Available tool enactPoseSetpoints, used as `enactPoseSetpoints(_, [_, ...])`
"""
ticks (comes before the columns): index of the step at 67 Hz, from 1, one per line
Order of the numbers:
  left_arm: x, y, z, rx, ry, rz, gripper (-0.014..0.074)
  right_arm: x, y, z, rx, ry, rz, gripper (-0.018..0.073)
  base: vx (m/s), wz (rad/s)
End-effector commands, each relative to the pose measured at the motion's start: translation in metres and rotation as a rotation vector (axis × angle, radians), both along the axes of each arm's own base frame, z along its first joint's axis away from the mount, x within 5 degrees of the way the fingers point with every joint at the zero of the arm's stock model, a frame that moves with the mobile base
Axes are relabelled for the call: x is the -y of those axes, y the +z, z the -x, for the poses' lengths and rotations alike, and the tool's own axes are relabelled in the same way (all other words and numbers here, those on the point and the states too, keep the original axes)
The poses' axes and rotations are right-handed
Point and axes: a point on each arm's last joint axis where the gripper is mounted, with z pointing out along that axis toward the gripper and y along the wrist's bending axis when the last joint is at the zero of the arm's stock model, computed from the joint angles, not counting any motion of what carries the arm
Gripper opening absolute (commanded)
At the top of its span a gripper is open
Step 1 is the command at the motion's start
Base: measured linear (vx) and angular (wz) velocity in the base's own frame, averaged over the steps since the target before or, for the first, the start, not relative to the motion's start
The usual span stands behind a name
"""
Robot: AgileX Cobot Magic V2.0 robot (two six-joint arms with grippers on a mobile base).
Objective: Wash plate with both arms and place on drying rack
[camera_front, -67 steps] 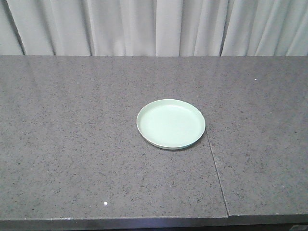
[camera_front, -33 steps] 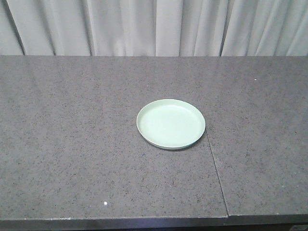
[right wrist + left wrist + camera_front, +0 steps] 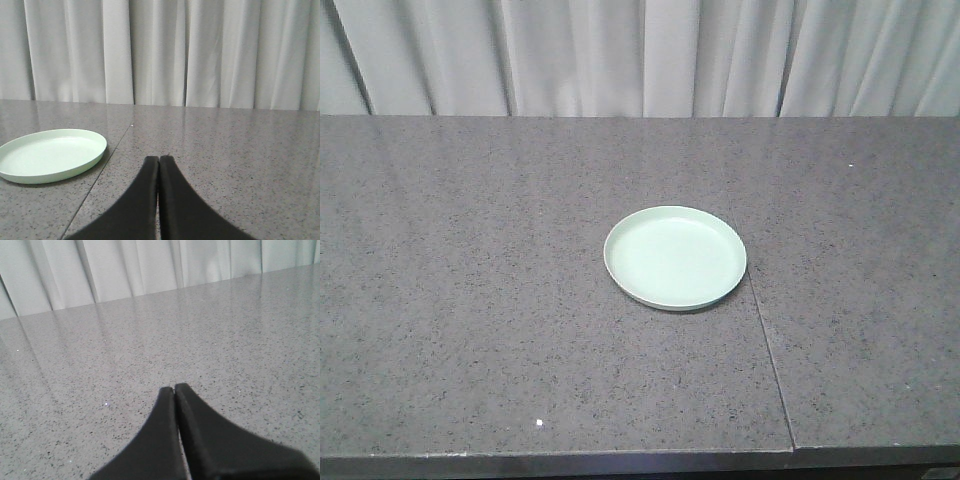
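Observation:
The pale mint-green plate [image 3: 675, 257] lies flat near the middle of the grey speckled counter [image 3: 470, 300]. It also shows at the left of the right wrist view as the plate [image 3: 50, 155]. My right gripper [image 3: 159, 159] is shut with nothing in it, low over the counter to the right of the plate and apart from it. In the left wrist view my left gripper [image 3: 174, 388] is shut and empty over bare counter, with the plate out of sight. Neither arm appears in the front view. The drying rack is out of view.
A seam in the counter [image 3: 770, 360] runs from the plate's right edge toward the front edge. White curtains [image 3: 640, 55] hang behind the counter's far edge. The counter's front edge [image 3: 620, 458] runs along the bottom of the front view.

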Motion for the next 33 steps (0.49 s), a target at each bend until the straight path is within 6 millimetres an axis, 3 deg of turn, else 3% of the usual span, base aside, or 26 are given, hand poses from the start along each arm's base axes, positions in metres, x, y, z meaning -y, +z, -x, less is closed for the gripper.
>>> enactPoseSetpoints(1, [-0.001,0.015,0.001,0.106,0.011,0.013,-0.0006,0.0,0.008,0.001,0.088,0.002,-0.09,-0.0001,0.0,0.0])
enactPoseSetpoints(12, [-0.001,0.015,0.001,0.106,0.011,0.013,-0.0006,0.002,0.009,0.001,0.064,0.026,-0.483,-0.0001,0.0,0.0])
enactPoseSetpoints(25, [-0.001,0.015,0.001,0.106,0.011,0.013,-0.0006,0.003,0.016,0.002,0.092,0.032,-0.546,-0.0001,0.0,0.0])
enactPoseSetpoints(33, [-0.001,0.015,0.001,0.106,0.011,0.013,-0.0006,0.001,0.043,0.007,0.077,0.059,-0.539,-0.0001,0.0,0.0])
